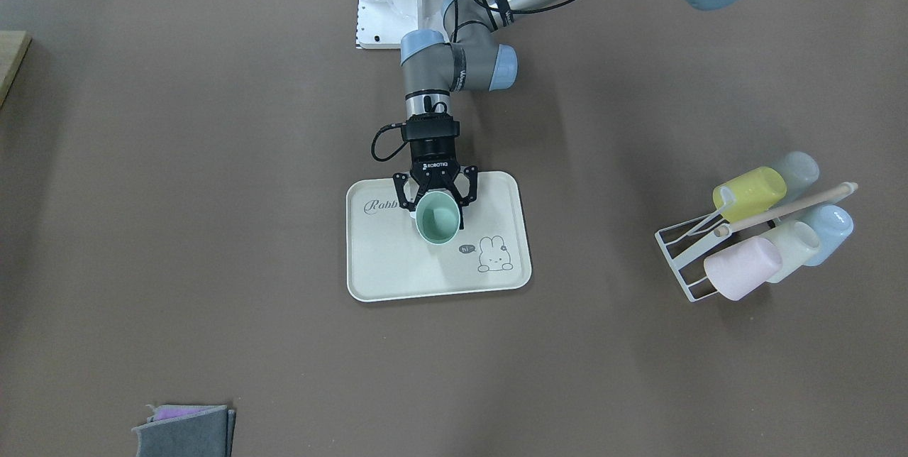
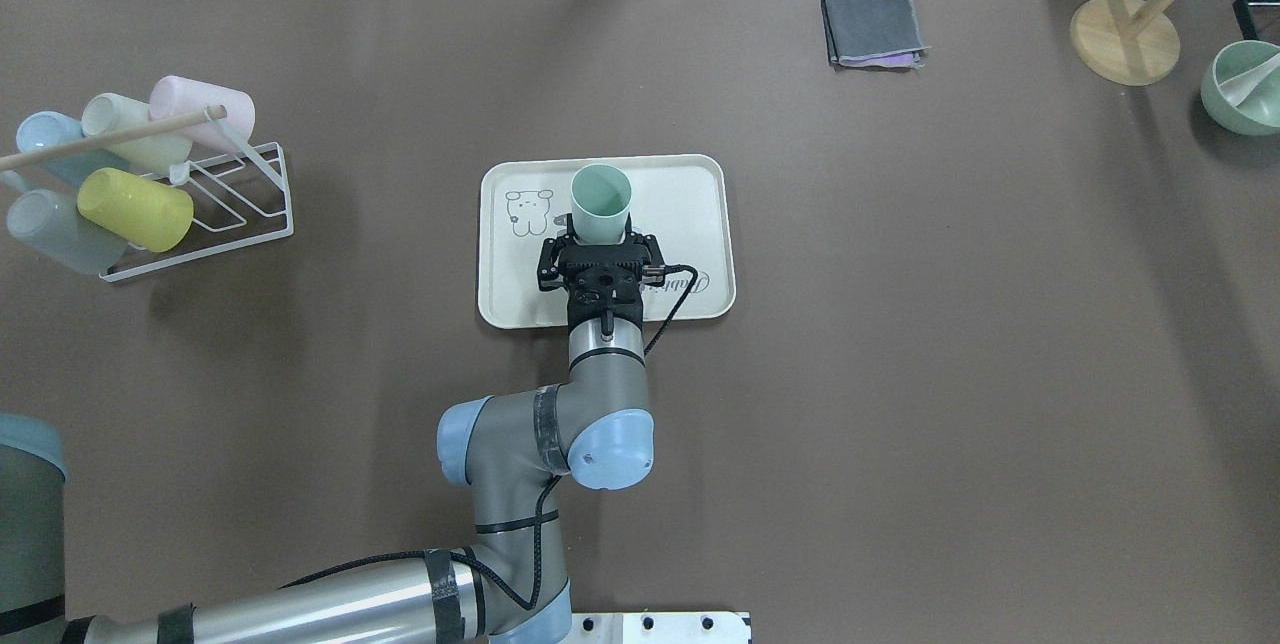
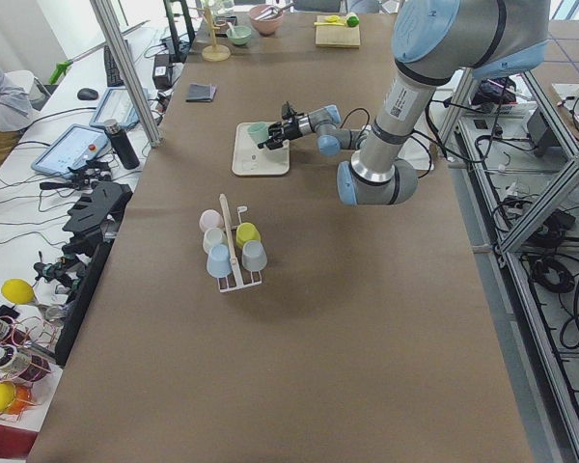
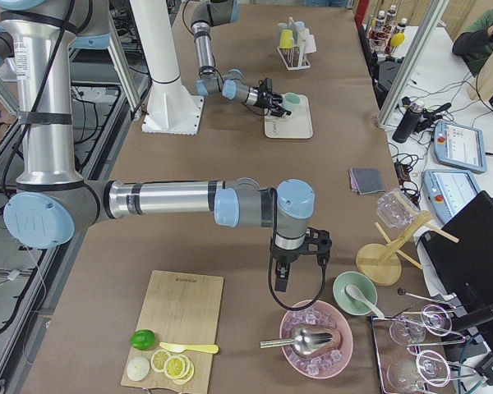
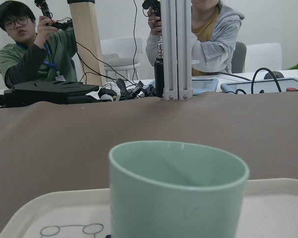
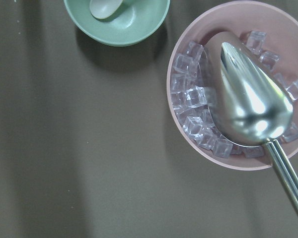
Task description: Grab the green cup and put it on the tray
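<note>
The green cup (image 1: 438,221) is held tilted over the cream tray (image 1: 397,265), between the "Rabbit" script and the bunny drawing. My left gripper (image 1: 436,203) reaches level from the robot's side, with a finger on each side of the cup, and looks shut on it. The overhead view shows the cup (image 2: 601,199) in front of the gripper (image 2: 600,242) over the tray (image 2: 690,214). The left wrist view shows the cup (image 5: 179,198) in its lower middle, with the tray rim (image 5: 278,208) below. My right gripper (image 4: 283,283) hangs over a pink ice bowl far away; it is open.
A wire rack (image 2: 240,214) with several pastel cups lies to my left. A folded grey cloth (image 2: 872,27) lies beyond the tray. A wooden stand (image 2: 1125,39) and a green bowl (image 2: 1245,89) sit far right. The pink ice bowl (image 6: 188,59) holds a metal scoop.
</note>
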`<move>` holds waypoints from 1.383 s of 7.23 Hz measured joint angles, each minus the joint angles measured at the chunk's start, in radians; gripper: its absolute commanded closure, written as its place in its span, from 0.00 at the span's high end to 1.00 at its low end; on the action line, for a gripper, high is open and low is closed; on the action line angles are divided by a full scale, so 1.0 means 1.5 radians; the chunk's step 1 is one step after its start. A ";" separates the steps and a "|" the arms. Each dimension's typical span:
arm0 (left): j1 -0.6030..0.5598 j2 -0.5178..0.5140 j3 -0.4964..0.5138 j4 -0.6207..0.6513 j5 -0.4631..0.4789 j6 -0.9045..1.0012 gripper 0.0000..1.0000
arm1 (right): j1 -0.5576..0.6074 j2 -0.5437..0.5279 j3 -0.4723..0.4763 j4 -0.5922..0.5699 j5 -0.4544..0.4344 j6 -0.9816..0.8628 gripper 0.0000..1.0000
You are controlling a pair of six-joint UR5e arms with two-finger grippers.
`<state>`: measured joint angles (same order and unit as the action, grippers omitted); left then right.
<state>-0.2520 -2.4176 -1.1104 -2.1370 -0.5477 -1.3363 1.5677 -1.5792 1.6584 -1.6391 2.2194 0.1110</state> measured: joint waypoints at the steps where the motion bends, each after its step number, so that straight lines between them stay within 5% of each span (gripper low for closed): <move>1: 0.000 0.000 0.002 -0.004 0.000 -0.001 0.16 | 0.001 0.000 -0.002 0.000 0.011 0.000 1.00; 5: -0.001 -0.002 0.020 -0.019 -0.007 -0.002 0.17 | 0.003 0.002 0.000 0.001 0.073 0.042 1.00; 10: 0.000 -0.002 0.025 -0.035 -0.009 -0.013 0.63 | 0.003 0.001 -0.005 0.002 0.063 0.048 1.00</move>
<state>-0.2523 -2.4204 -1.0725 -2.1888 -0.5613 -1.3563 1.5723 -1.5777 1.6506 -1.6368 2.3139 0.1834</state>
